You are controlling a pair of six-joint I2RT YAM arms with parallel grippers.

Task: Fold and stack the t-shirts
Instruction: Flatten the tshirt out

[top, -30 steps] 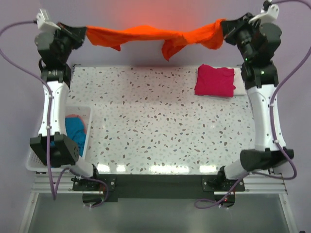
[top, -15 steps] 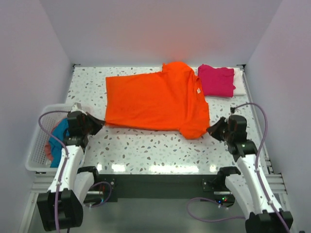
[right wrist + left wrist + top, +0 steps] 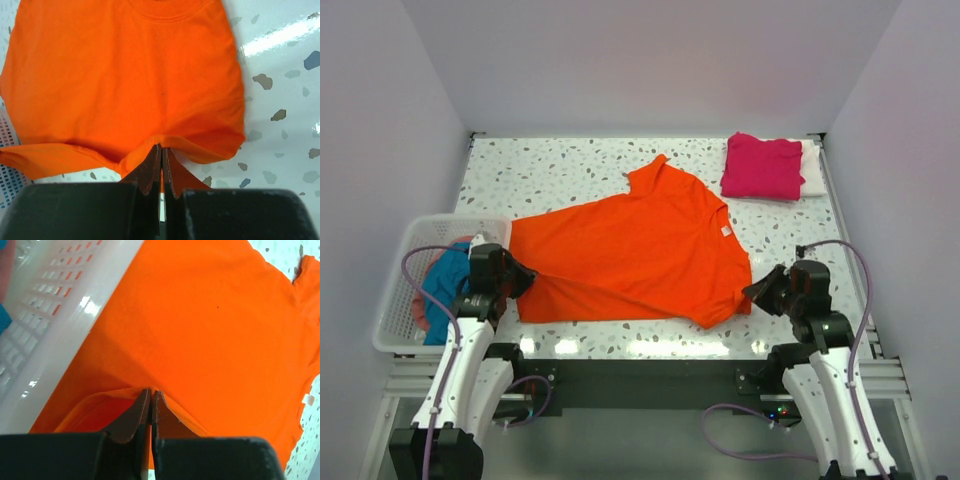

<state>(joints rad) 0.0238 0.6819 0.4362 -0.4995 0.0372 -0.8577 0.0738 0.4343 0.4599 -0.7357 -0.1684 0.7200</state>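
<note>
The orange t-shirt (image 3: 630, 255) lies spread flat across the near middle of the speckled table (image 3: 570, 170). My left gripper (image 3: 523, 277) is shut on its left edge beside the basket; the wrist view shows the cloth (image 3: 200, 315) pinched between the fingertips. My right gripper (image 3: 753, 293) is shut on its right edge, with the cloth (image 3: 125, 75) pinched the same way. A folded magenta-pink t-shirt (image 3: 762, 166) lies at the back right on top of a folded white t-shirt (image 3: 812, 172). A teal-blue t-shirt (image 3: 440, 283) sits in the basket.
The white slatted basket (image 3: 400, 300) hangs off the table's left edge, close to my left gripper, and shows in the left wrist view (image 3: 55, 305). Purple walls close in the back and both sides.
The orange shirt went from hanging stretched in the air at the back to lying flat. Both grippers have since dragged it toward the near edge and a little left.
</note>
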